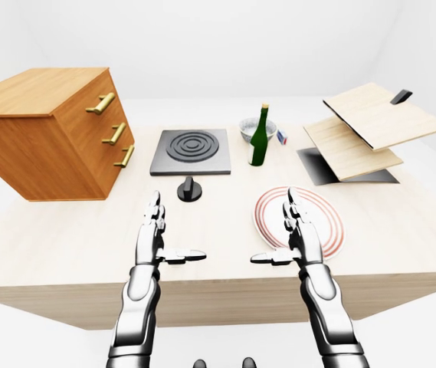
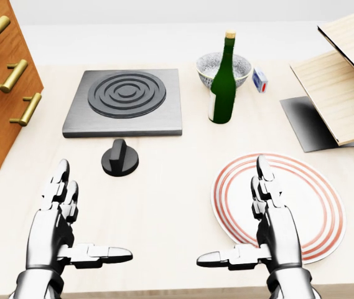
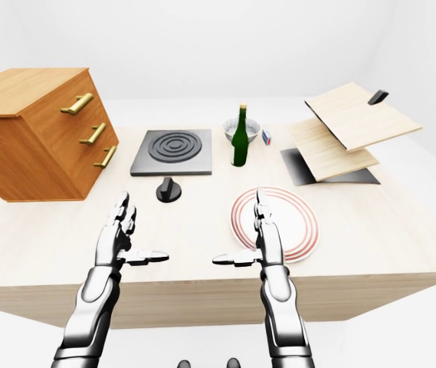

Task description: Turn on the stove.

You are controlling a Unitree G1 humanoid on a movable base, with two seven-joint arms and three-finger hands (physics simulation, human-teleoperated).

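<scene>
Head view: both hands hover spread and empty over the table, left hand below the stove's knob, right hand over the plate.

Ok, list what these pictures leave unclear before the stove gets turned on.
- Knob, head view: no markings visible, so its on or off setting cannot be read.
- Bowl, head view: partly hidden by the green bottle; contents unseen.
- Small box, head view: too small to read.
- Drawer cabinet, head view: cut off by the left edge.
- Dark object on the boards, left-eye view: too small to identify.
</scene>
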